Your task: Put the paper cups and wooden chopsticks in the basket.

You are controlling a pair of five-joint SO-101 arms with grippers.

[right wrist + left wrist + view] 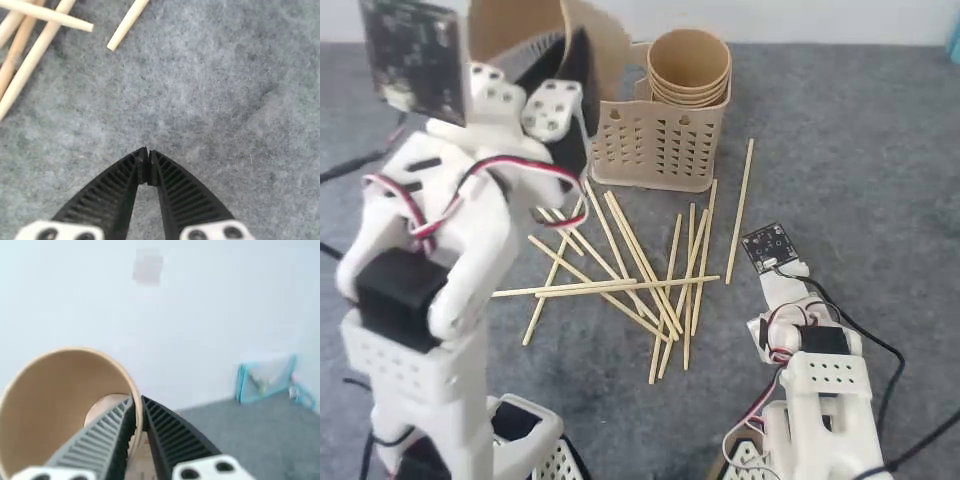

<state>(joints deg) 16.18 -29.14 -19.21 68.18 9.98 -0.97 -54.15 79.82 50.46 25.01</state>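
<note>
The left gripper (pixel 137 402) was raised above the table at the far left, beside the basket (pixel 660 150). Its jaws were clamped on the rim of one paper cup (pixel 55 390), with one finger (pixel 100 440) inside the cup and the other outside. The held cup was tipped on its side, its open mouth facing the wrist camera, and it was clear of the table surface. The basket, a beige slotted container, stood upright at the far side of the grey mat (pixel 860 150). A stack of paper cups (pixel 688 60) sat upright inside it, and the top of the stack rose above the basket rim. The wooden chopsticks (pixel 640 270) lay loose on the mat in front of the basket, in a crossed and overlapping scatter between the two arms. One single chopstick (pixel 740 210) lay apart from the scatter on its right side, running from near the basket's corner toward the right arm (pixel 815 380). The right gripper (pixel 148 155) was low over bare mat at the near right, with its jaws together and nothing between them. The ends of several chopsticks lay near its tips but did not touch them.
</note>
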